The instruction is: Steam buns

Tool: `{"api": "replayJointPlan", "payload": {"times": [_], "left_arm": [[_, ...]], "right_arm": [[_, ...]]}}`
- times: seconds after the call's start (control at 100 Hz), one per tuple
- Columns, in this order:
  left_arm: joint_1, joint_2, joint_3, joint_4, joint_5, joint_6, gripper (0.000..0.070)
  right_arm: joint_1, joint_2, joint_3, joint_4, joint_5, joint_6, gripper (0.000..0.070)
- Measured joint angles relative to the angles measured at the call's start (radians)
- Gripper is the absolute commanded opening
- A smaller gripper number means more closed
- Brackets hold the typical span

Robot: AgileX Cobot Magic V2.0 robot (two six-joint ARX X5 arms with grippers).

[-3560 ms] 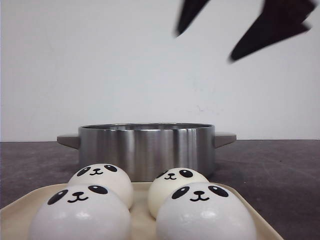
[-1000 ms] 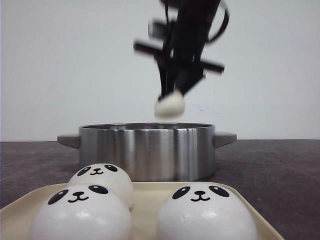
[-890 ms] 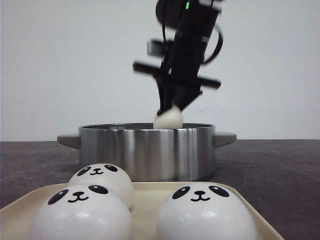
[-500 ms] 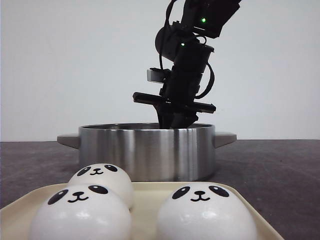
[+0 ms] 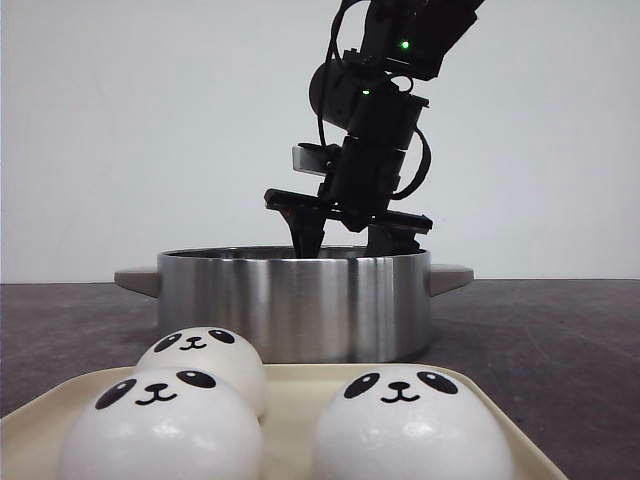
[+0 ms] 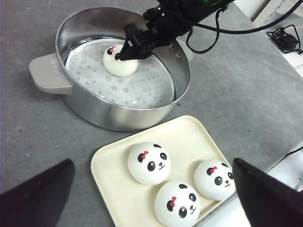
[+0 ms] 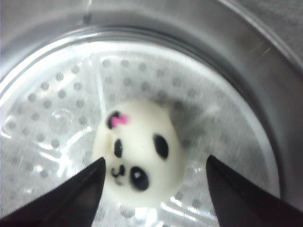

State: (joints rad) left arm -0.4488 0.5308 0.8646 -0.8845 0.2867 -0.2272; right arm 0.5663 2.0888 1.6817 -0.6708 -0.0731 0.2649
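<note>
Three white panda-face buns (image 6: 147, 162) (image 6: 177, 203) (image 6: 215, 178) sit on a cream tray (image 6: 113, 189); the front view shows them close up (image 5: 205, 360) (image 5: 160, 425) (image 5: 410, 420). Another bun (image 6: 120, 60) (image 7: 138, 163) rests on the perforated plate inside the steel pot (image 5: 295, 300). My right gripper (image 5: 345, 245) (image 7: 155, 160) reaches down into the pot, open, with a finger on either side of that bun. The left gripper (image 6: 153, 161) hangs open high over the tray, holding nothing.
The pot (image 6: 85, 101) has grey handles (image 6: 47, 73) (image 5: 450, 277) sticking out on both sides. The tray (image 5: 290, 400) lies just in front of it on the dark grey table. Black cables (image 6: 284, 40) lie near the table's edge beyond the pot.
The right gripper carried a bun from above the rim down into the pot, then opened and let it go. The tray went from several buns to three.
</note>
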Motion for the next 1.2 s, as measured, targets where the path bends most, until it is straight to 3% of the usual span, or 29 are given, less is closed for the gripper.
{"api": "replayJointPlan", "payload": {"times": [0.11,0.16,0.2,0.25,0.38,0.46,0.59,0.72,0.82,0.99,1.2], "left_arm": [[0.000,0.000,0.000,0.000,0.000,0.000,0.0700],[0.000,0.000,0.000,0.000,0.000,0.000,0.0700],[0.000,0.000,0.000,0.000,0.000,-0.001,0.0700],[0.000,0.000,0.000,0.000,0.000,-0.003,0.0700],[-0.001,0.009,0.000,0.014,0.003,-0.041,0.0700],[-0.006,0.038,0.000,0.021,0.015,-0.072,0.0700],[-0.031,0.122,0.000,0.006,0.025,-0.121,0.0700],[-0.074,0.224,0.000,-0.002,0.025,-0.153,0.0700],[-0.117,0.313,0.000,0.012,0.014,-0.166,0.0700],[-0.164,0.491,0.000,0.074,-0.018,-0.176,0.0700],[-0.190,0.718,0.000,0.193,-0.019,-0.180,0.0700]], "right_arm": [[0.000,0.000,0.085,-0.053,0.022,-0.005,0.0424],[0.000,0.000,0.146,-0.097,0.024,-0.008,0.0386],[0.000,0.000,0.201,-0.139,0.024,-0.011,0.0257],[0.002,-0.001,0.271,-0.205,0.023,-0.023,0.0000],[0.037,-0.056,0.367,-0.338,0.028,-0.078,0.0016],[0.101,-0.148,0.367,-0.357,0.080,-0.094,0.0016],[0.254,-0.361,0.367,-0.275,0.233,-0.124,0.0016],[0.440,-0.569,0.380,-0.175,0.381,-0.210,0.0015],[0.562,-0.693,0.385,-0.183,0.500,-0.275,0.0015],[0.705,-0.831,0.385,-0.363,0.692,-0.285,0.0010],[0.827,-0.950,0.380,-0.641,0.864,-0.181,0.0009]]}}
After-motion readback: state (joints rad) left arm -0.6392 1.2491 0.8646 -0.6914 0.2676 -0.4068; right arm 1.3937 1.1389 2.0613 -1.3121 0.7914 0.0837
